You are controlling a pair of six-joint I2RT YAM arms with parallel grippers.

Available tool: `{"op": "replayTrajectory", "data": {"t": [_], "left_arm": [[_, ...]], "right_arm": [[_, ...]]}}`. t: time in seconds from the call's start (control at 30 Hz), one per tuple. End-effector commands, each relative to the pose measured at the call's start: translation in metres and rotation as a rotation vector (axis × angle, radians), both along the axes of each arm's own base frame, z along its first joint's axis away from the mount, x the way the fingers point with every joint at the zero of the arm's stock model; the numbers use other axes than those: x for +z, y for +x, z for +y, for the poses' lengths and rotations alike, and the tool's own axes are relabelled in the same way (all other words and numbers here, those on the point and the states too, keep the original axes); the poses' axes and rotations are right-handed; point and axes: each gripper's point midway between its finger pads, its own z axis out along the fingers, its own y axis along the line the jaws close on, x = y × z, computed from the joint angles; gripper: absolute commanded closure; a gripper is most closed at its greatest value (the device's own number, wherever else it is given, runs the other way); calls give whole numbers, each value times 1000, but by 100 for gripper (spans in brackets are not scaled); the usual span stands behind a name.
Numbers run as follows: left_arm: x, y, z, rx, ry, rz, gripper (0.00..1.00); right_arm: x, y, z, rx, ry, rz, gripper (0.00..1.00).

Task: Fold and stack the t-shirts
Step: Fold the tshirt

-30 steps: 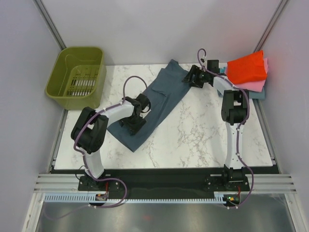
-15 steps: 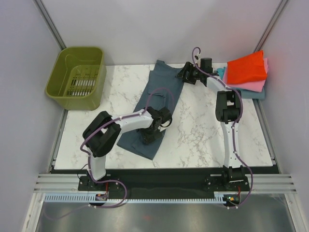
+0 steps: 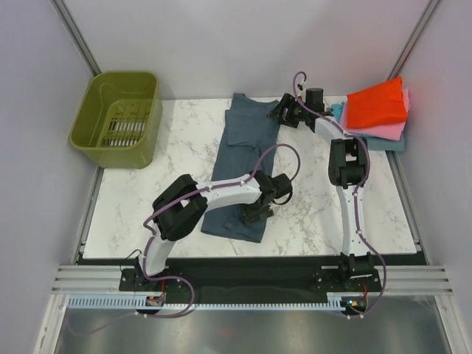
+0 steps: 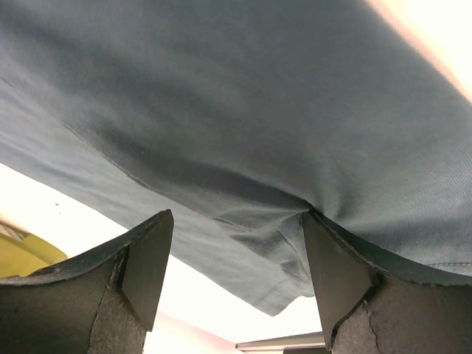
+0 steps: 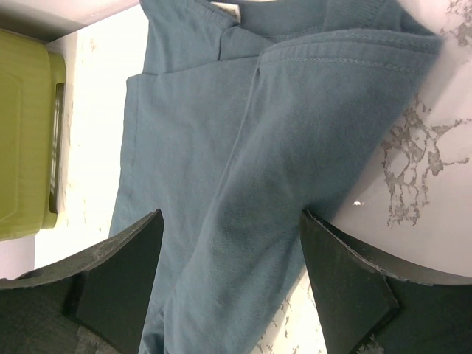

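Right of the basket (image 3: 122, 74) lies the folded slate blue-grey t-shirt (image 3: 240, 158), left gripper (image 4: 236, 214) and right gripper (image 5: 231, 214) both gaping wide over it; cloth bunched against one left finger (image 4: 332, 273) could snag and drag the fold open.

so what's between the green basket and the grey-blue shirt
nothing but bare marble table: the top view shows an open stretch between the basket and the shirt

Slate-blue t-shirt (image 3: 237, 147), white-grey marbled table (image 3: 310, 214)
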Motion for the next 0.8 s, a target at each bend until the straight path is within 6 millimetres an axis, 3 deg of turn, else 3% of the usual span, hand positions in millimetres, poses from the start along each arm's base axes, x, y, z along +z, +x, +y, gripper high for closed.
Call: {"op": "replayTrajectory", "data": {"t": [0.0,0.23,0.6,0.77], "left_arm": [[-13,-8,-37,-49,-82,5,20],[-10,-24,-55,-105,-101,7,20],[-8,-34,-84,-185,-120,-17,18],[15,-14,-95,-207,-129,-146,8]], "right_arm": [[-9,1,-1,-10,-22,14,16],[-1,-6,-8,-6,-35,9,16],[11,9,-13,-8,-70,-65,15],[33,5,-22,-5,-67,-91,15]]}}
